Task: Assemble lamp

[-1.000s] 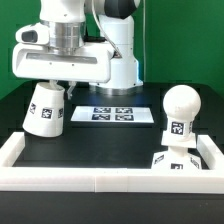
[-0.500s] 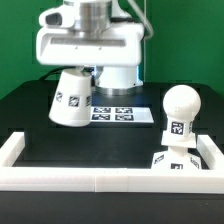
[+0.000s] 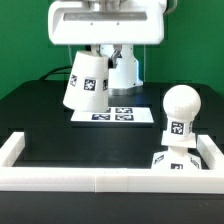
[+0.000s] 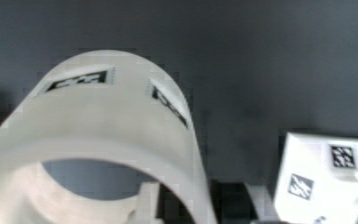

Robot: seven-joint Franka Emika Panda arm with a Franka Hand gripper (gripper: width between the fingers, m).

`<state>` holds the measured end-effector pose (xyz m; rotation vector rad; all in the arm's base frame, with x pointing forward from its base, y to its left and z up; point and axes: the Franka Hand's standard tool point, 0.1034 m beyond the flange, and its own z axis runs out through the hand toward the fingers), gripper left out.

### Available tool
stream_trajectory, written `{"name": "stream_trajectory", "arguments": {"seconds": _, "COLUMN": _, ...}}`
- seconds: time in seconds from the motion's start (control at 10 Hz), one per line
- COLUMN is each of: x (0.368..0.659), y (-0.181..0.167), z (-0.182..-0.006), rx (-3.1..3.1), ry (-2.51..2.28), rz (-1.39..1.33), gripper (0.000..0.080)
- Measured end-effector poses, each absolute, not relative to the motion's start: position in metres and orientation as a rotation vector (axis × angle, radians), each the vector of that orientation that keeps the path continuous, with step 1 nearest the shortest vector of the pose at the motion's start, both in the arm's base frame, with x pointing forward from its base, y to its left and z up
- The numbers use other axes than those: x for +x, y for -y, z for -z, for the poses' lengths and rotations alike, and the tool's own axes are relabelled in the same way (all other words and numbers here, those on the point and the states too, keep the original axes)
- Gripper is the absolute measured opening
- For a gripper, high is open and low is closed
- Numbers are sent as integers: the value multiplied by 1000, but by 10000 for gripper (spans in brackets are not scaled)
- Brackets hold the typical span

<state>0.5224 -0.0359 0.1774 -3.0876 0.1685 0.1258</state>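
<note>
Shade (image 3: 86,81) held aloft by pincer (image 3: 100,52), tilted, axis oblique, wide end down toward exterior view's left.

Black table (image 3: 50,125) open at exterior view's left — bulb (image 3: 180,115) blocks right; raised shade (image 3: 87,80) over marker board (image 3: 112,115).

Black table (image 3: 45,125) with marker board (image 3: 113,115), base (image 3: 182,162)

Count, taken relative to the marker board (image 3: 112,115):
- one shade (image 3: 86,80), raised above the board's end at the exterior view's left;
- one bulb (image 3: 180,112), nearer the camera, off the board's other end;
- one base (image 3: 176,162), directly under the bulb;
- one white rail (image 3: 60,178), nearer the camera than the board.
</note>
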Motion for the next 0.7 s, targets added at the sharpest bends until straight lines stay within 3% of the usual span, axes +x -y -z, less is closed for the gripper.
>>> {"name": "stream_trajectory", "arguments": {"seconds": 0.6, "x": 522, "y": 35, "z": -175, "rx": -3086, "ry": -173, "rz": -136, "gripper": 44}}
{"name": "stream_trajectory", "arguments": {"seconds": 0.7, "x": 527, "y": 26, "z": -184, "rx": -3077, "ry": -164, "rz": -150, "gripper": 44}}
